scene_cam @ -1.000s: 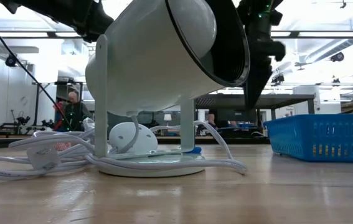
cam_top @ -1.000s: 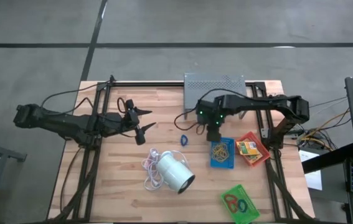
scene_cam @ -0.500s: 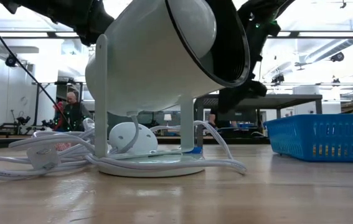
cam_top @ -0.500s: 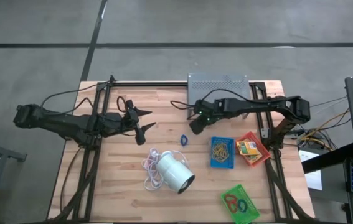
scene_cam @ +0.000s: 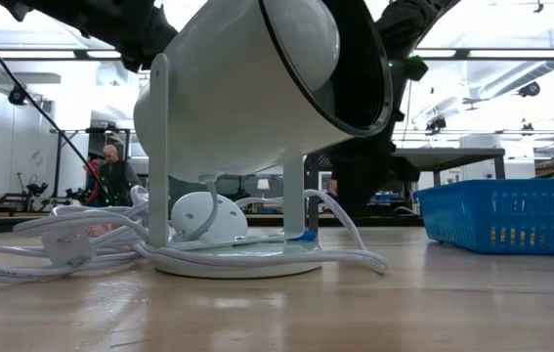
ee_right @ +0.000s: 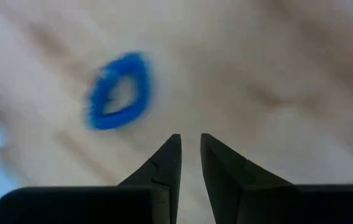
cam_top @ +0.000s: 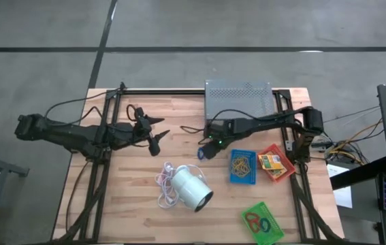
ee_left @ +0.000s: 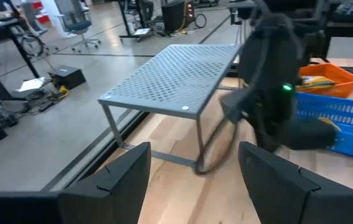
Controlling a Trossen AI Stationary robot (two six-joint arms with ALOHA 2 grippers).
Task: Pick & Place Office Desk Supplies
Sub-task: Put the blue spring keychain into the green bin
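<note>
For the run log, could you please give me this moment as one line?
right end effector: nearly closed, empty, over blue loop | left end effector: open, waiting | blue tray: rubber bands inside

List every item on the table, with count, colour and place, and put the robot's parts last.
Blue loop: one, blue, on bare wood mid-table, beside the right gripper.
Blue tray: one, right of centre, holding tan rubber bands.
Red tray: one, right of the blue tray, holding a yellow-orange box.
Green tray: one, near right corner, holding red and blue loops.
White cylinder: one, with white cord, centre front.
Grey perforated stand: one, far edge.
Left gripper: open, above the table's left half.
Right gripper: fingers nearly together, empty, low over the wood by the blue loop.
</note>
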